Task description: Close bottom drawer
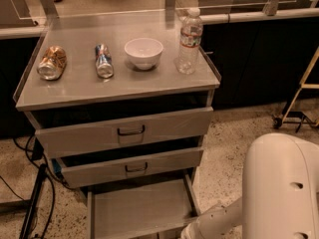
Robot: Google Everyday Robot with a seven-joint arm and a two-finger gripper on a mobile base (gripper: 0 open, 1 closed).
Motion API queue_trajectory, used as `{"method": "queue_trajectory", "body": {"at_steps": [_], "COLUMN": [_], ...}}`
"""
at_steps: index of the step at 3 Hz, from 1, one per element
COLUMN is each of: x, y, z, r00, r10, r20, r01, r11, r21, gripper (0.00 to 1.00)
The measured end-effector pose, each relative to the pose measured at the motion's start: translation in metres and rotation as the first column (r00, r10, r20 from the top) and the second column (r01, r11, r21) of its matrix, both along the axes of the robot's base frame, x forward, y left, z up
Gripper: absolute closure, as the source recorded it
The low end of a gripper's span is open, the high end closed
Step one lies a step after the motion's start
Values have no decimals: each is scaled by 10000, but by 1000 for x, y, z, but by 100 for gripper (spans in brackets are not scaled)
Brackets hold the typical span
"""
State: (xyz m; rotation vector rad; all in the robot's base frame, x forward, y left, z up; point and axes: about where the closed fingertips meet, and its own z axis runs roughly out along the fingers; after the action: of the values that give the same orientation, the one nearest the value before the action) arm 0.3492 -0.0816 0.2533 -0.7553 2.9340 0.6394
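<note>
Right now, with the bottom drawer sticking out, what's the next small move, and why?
Probably ease forward to push the bottom drawer in toward the cabinet. The drawer is pulled well out, its floor exposed. The arm reaches down by its front right corner, but the gripper lies below the picture's edge, so contact isn't confirmed.

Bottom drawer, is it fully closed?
No, the bottom drawer stands pulled out, its inside showing; the gripper is out of view below.
</note>
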Motion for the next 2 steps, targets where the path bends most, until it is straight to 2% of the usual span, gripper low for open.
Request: {"method": "queue_trajectory", "body": {"at_steps": [1,2], "x": [26,56], "y": [-5,-15], "z": [-21,-46], "r00": [9983,9914], "r10": [-575,-1262], "r20": [131,354], "r01": [577,1278], "r11": [9982,9907], "r21": [-180,-470], "gripper": [100,100]}}
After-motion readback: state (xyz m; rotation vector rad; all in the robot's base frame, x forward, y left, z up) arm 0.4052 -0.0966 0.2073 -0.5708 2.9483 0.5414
